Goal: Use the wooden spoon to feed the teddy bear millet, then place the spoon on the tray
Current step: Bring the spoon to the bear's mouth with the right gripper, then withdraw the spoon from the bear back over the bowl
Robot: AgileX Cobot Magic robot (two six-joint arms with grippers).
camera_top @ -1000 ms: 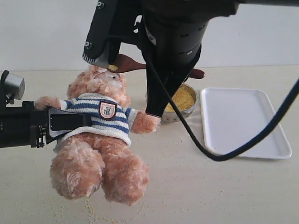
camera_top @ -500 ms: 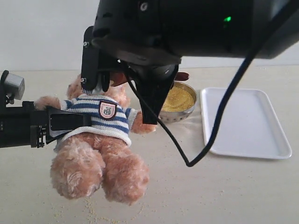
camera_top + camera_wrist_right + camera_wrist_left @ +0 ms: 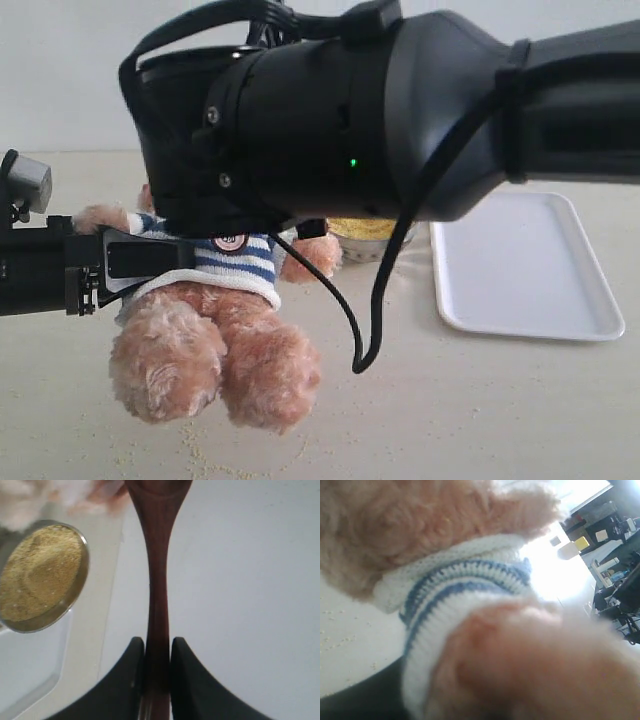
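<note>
Wooden spoon (image 3: pixel 157 580) handle pinched in right hand (image 3: pixel 156 645), left hand (image 3: pixel 172 258) grasping teddy bear (image 3: pixel 215 345) at sweater, millet (image 3: pixel 40 572) nearby

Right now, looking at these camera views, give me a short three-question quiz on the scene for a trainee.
1. Fill in: the right gripper is shut on the wooden spoon's ____.
2. True or false: the left gripper holds the teddy bear by its striped torso.
3. The millet sits in: A a cup, B a metal bowl, C a plate.
Key: 1 handle; 2 true; 3 B.
</note>
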